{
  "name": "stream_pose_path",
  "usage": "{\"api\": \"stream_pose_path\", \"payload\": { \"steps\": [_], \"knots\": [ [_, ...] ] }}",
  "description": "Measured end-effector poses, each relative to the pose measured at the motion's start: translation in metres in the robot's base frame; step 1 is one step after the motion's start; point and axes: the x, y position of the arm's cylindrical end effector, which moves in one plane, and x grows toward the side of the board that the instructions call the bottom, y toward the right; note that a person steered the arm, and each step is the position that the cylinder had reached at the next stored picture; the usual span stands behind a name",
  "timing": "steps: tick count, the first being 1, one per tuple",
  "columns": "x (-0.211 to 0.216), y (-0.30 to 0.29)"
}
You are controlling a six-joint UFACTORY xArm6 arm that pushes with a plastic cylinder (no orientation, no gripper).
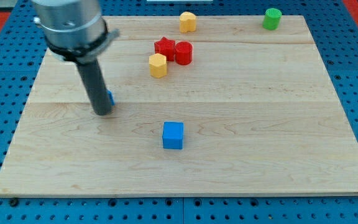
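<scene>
My tip (pixel 103 112) rests on the wooden board (pixel 241 155) at the view's left. It touches or nearly touches a small blue block (pixel 110 98), mostly hidden behind the rod, shape unclear. A blue cube (pixel 173 135) lies to the right and slightly below the tip. Farther up and right sit a yellow hexagonal block (pixel 158 65), a red star (pixel 164 48) and a red cylinder (pixel 183 53), clustered close together.
A yellow block (pixel 188 22) sits near the board's top edge at centre. A green cylinder (pixel 271 18) stands at the top right corner area. Blue pegboard (pixel 353 74) surrounds the board.
</scene>
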Motion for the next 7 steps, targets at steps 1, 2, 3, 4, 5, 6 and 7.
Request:
{"api": "stream_pose_path", "payload": {
  "steps": [1, 2, 3, 4, 5, 6, 7],
  "knots": [
    [-0.034, -0.035],
    [-0.019, 0.040],
    [-0.029, 0.063],
    [-0.046, 0.010],
    [-0.058, -0.032],
    [-0.075, -0.029],
    [-0.075, -0.024]
  ]
}}
